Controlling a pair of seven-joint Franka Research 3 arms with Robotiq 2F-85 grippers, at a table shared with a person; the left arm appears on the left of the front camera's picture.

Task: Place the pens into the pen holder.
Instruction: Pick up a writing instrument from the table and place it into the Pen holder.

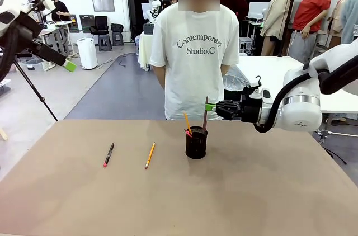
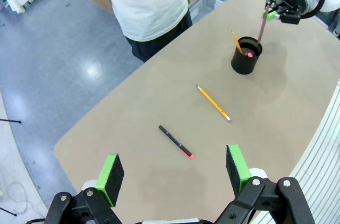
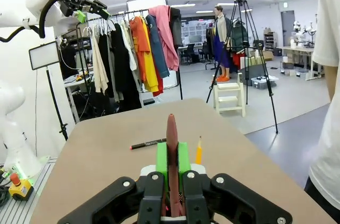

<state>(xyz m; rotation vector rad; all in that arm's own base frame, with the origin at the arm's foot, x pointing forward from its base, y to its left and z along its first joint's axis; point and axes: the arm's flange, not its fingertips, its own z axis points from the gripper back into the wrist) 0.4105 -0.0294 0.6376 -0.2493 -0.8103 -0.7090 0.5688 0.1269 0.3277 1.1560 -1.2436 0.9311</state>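
The right gripper (image 1: 210, 107) was clamped on a reddish pen (image 1: 206, 114), upright with its tip at the holder (image 1: 196, 142); let go off-centre, it could catch the rim and tip the cup. The left gripper (image 2: 175, 173) hung wide open, empty. A cluttered studio surrounded the tan table (image 1: 251, 191); a black pen (image 1: 108, 154) and a pencil (image 1: 150, 155) lay left of the holder.

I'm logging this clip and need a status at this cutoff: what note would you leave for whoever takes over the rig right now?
Left gripper: open, empty, raised over the table's left side.
Right gripper: shut on a dark reddish pen, upright, its lower end at the mouth of the pen holder.
Done: one yellow pencil and a pink-tipped pen stand in the holder.
Left: release the reddish pen, then fetch the black pen with a red end and the second yellow pencil, both lying on the table left of the holder.
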